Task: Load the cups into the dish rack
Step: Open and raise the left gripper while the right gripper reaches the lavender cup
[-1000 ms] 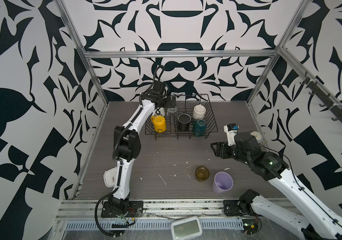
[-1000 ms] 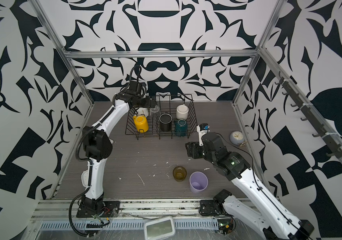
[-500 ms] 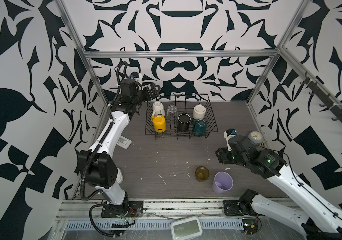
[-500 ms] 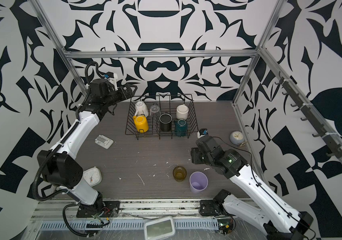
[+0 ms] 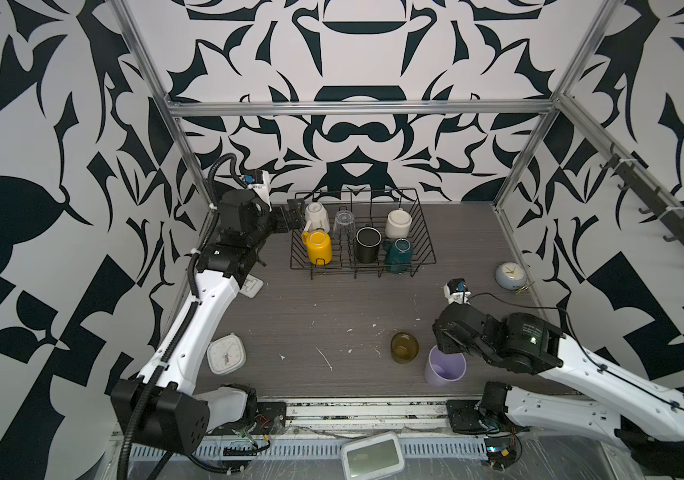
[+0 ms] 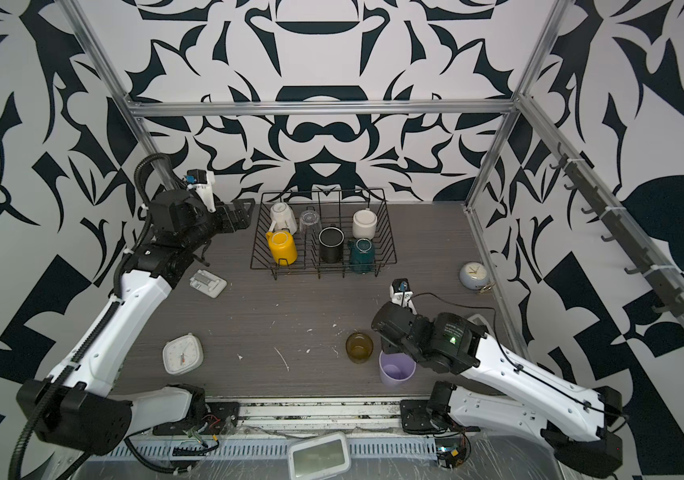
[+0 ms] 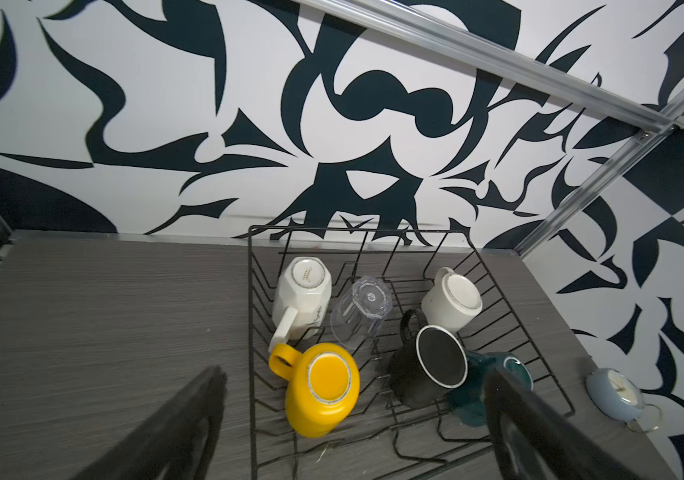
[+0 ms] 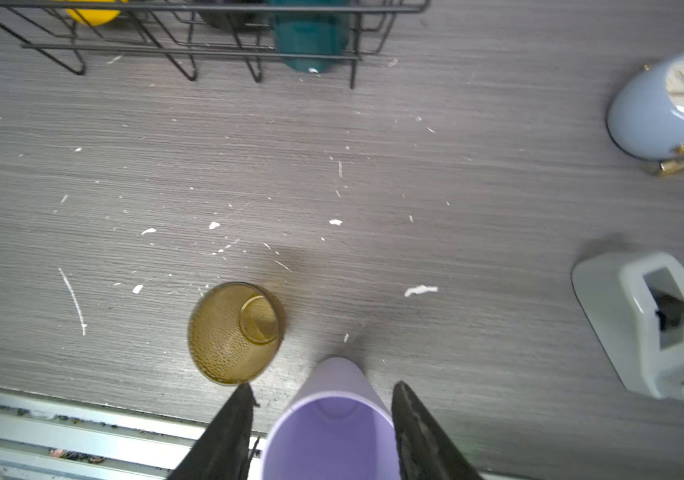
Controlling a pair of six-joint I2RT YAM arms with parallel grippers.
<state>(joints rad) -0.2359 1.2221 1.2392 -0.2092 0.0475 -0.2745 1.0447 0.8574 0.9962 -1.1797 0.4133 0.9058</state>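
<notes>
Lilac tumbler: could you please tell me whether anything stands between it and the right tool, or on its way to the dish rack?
Nothing visible does. The right tool straddles the lilac tumbler; the amber glass stands beside it, only just off the line to the dish rack.

A bold black-and-white swirling pattern is covering the walls (image 5: pixel 353 62) on all three sides in both top views. A silver aluminium frame (image 5: pixel 357 109) is running across the upper middle of the frame and slanting down along the corners. The grey wood-grain tabletop (image 5: pixel 332 307) is filling the lower centre, carrying scattered white flecks (image 5: pixel 323 358) and catching soft, even light. At the right of the frame a dark rail of hooks (image 5: pixel 633 176) is hanging on the wall. Along the bottom edge a slotted metal strip (image 5: pixel 290 449) is lying.
</notes>
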